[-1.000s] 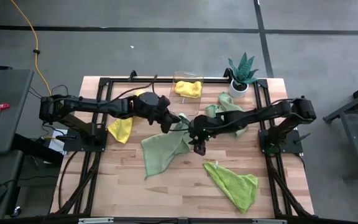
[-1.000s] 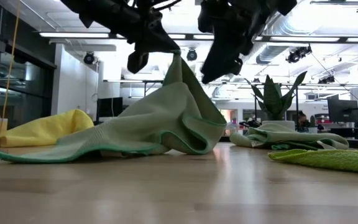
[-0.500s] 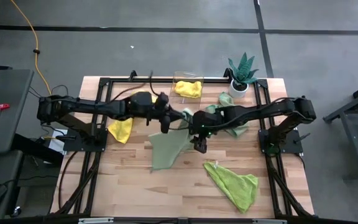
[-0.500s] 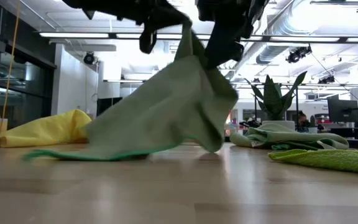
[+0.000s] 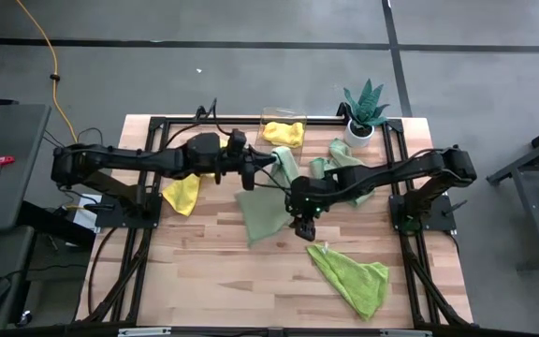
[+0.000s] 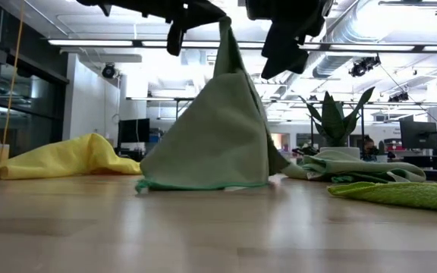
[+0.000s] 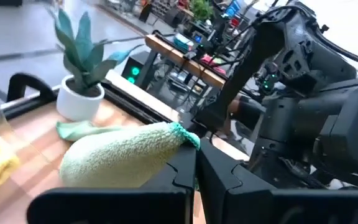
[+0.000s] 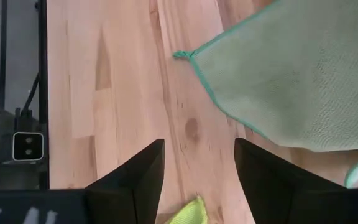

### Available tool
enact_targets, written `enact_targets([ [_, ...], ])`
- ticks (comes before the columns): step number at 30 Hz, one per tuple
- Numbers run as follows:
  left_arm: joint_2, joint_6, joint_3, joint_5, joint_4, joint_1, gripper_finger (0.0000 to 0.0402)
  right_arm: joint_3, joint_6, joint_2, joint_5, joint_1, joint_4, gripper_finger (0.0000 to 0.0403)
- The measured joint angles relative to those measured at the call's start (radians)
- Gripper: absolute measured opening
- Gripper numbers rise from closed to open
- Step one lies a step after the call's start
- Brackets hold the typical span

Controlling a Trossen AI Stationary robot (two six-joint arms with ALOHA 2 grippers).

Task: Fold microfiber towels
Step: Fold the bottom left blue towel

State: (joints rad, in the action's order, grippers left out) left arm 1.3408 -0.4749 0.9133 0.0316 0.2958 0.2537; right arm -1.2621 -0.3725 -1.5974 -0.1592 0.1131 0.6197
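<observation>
A pale mint green towel (image 5: 265, 211) hangs like a tent (image 6: 211, 136) from my left gripper (image 5: 255, 173), which is shut on its top, above the table's middle. Just right of it, my right gripper (image 5: 304, 227) hovers open above the bare wood, nothing between its fingers (image 8: 197, 146). The towel's free corner (image 8: 182, 55) lies ahead of that gripper. A yellow towel (image 5: 182, 194) lies at the left and a lime green towel (image 5: 352, 278) at the near right. Another mint towel (image 5: 340, 168) lies bunched under the right arm. My left gripper pinches a bunched part of the mint towel beside its green hem (image 7: 184, 135) between its two shut fingers. The fingers come nearly level from the table's left. The towel hangs below them in slack folds, and its lower hem (image 6: 203, 184) rests on the table.
A clear bin (image 5: 271, 116) with a yellow towel (image 5: 284, 133) inside stands at the far edge, and a potted plant (image 5: 363, 108) is to its right. Bare wood shows along the near left of the table (image 5: 185, 271).
My left gripper has risen and tipped closer to level, keeping hold of the mint towel. The towel's spread-out near-left part has slid in along the table. The towel now hangs gathered beneath the gripper, with only its lower hem on the wood.
</observation>
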Motion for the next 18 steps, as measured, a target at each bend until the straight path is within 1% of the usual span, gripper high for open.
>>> enact_targets([
  [4, 0.038, 0.034, 0.0, 0.003, -0.018, -0.053, 0.0, 0.001, -0.035, 0.0, 0.011, -0.016, -0.03, 0.0186],
  [6, 0.055, 0.045, 0.0, 0.025, -0.023, -0.075, 0.0, -0.008, -0.038, 0.0, -0.005, -0.025, -0.034, 0.0186],
  [9, 0.077, 0.066, 0.0, 0.127, -0.037, -0.103, 0.0, -0.043, -0.013, 0.0, -0.03, -0.029, -0.042, 0.0186],
  [13, 0.098, 0.058, 0.0, 0.267, -0.039, -0.1, 0.0, -0.086, 0.035, 0.0, -0.057, -0.022, -0.004, 0.0186],
  [18, 0.106, 0.02, 0.001, 0.358, -0.033, -0.071, 0.0, -0.1, 0.031, -0.002, -0.122, -0.022, 0.009, 0.0186],
])
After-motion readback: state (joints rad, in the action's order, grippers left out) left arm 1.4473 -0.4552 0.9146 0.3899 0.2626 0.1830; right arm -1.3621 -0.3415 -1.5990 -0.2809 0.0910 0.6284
